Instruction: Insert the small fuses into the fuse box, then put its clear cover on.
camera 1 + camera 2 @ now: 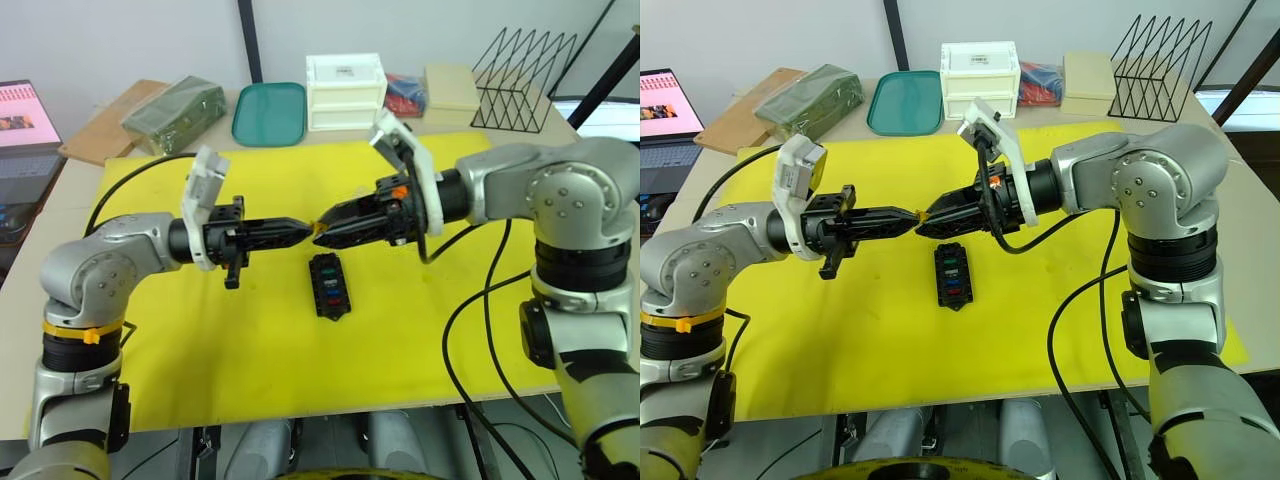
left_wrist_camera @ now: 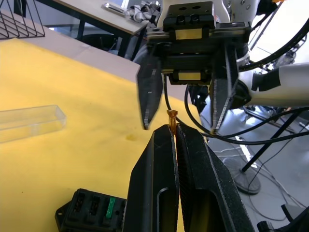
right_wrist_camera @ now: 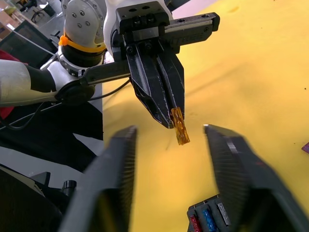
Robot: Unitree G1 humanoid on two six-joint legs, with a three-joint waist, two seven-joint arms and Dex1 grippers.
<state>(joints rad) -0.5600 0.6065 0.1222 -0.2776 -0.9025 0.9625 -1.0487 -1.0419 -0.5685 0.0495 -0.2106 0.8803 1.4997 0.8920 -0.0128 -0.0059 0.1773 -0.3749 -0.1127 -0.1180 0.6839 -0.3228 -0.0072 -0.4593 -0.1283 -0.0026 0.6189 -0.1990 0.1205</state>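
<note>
Above the yellow mat (image 1: 250, 340), my left gripper (image 1: 306, 230) is shut on a small amber fuse (image 2: 172, 117) that sticks out past its tips. My right gripper (image 1: 324, 228) faces it tip to tip and is open, its two fingers (image 2: 148, 94) standing either side of the fuse without touching it. Just below them the black fuse box (image 1: 328, 285) lies on the mat with several coloured fuses (image 3: 208, 218) in its slots. The clear cover (image 2: 29, 123) lies flat on the mat, apart from the box. A purple fuse (image 3: 306, 147) lies loose on the mat.
Along the back of the table stand a green tray (image 1: 270, 112), a white drawer unit (image 1: 345, 90), a beige box (image 1: 452, 88) and a black wire rack (image 1: 520, 80). A green package (image 1: 175, 112) and a laptop (image 1: 25, 125) are at the far left.
</note>
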